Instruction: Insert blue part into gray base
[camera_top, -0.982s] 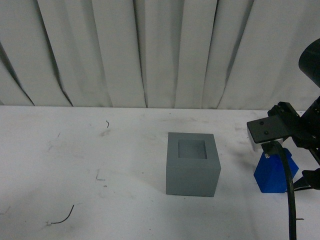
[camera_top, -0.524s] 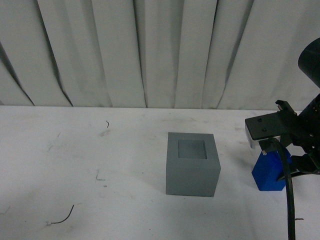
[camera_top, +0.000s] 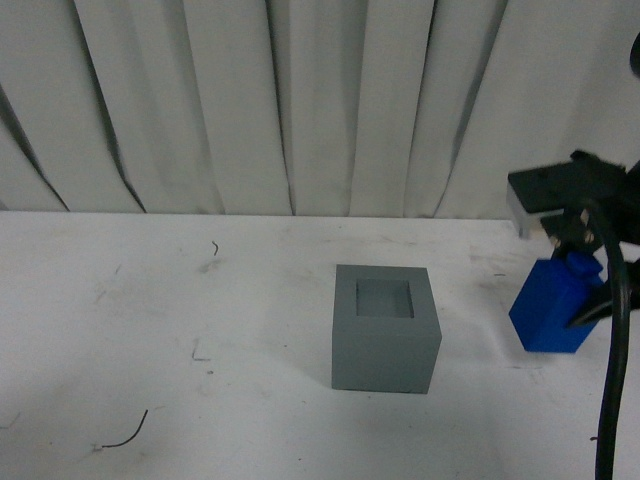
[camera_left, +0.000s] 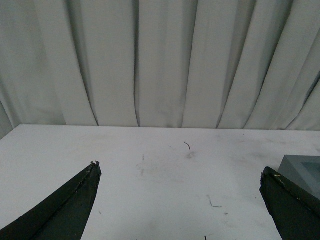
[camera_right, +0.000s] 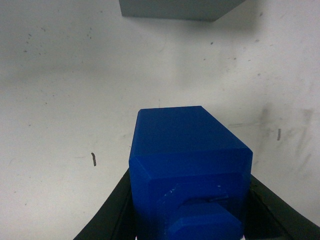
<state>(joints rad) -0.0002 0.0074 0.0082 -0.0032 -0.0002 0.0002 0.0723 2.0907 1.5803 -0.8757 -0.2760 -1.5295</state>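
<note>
The gray base (camera_top: 385, 330), a cube with a square recess in its top, stands mid-table in the front view. To its right the blue part (camera_top: 550, 312) hangs tilted just above the table, with my right gripper (camera_top: 575, 272) shut on its upper end. In the right wrist view the blue part (camera_right: 185, 145) fills the space between the dark fingers (camera_right: 111, 212), knob end nearest the camera, and an edge of the gray base (camera_right: 175, 9) shows beyond it. My left gripper (camera_left: 180, 170) stands open with nothing in it, and a corner of the gray base (camera_left: 306, 167) shows by one finger.
A white pleated curtain (camera_top: 300, 100) closes off the back of the white table (camera_top: 150, 300). A thin dark wire scrap (camera_top: 125, 436) lies near the front left. The right arm's black cable (camera_top: 615, 380) hangs at the right edge.
My right gripper has risen with the blue part, lifting it off the table. The gray base has not moved.
</note>
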